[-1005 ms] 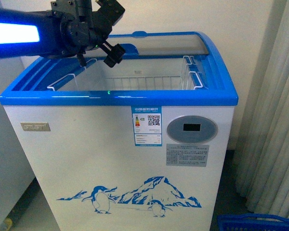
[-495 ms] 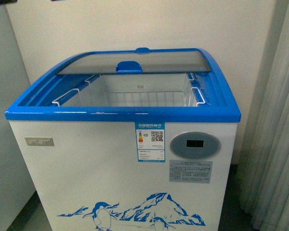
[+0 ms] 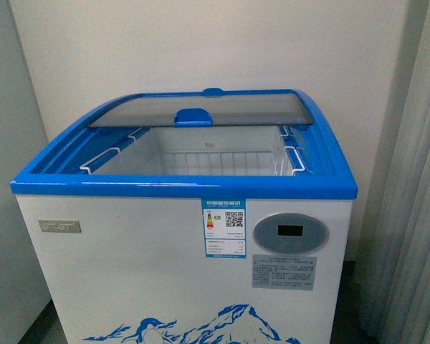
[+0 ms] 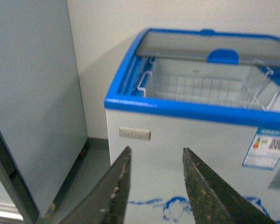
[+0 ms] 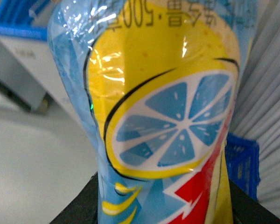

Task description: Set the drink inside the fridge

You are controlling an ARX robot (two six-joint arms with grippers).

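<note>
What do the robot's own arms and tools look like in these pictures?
Neither arm shows in the front view. The left tool has two tapering fingers, dark grey to black, with rows of ridges along them. Of the right tool only ribbed black edges show, at either side of the drink bottle. No cables or lettering are visible.

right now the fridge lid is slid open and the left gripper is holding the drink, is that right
One thing is wrong: the left gripper is open and empty, as the left wrist view shows. The drink is held in the right gripper, filling the right wrist view. The fridge lid is indeed slid open, seen in the front view.
</note>
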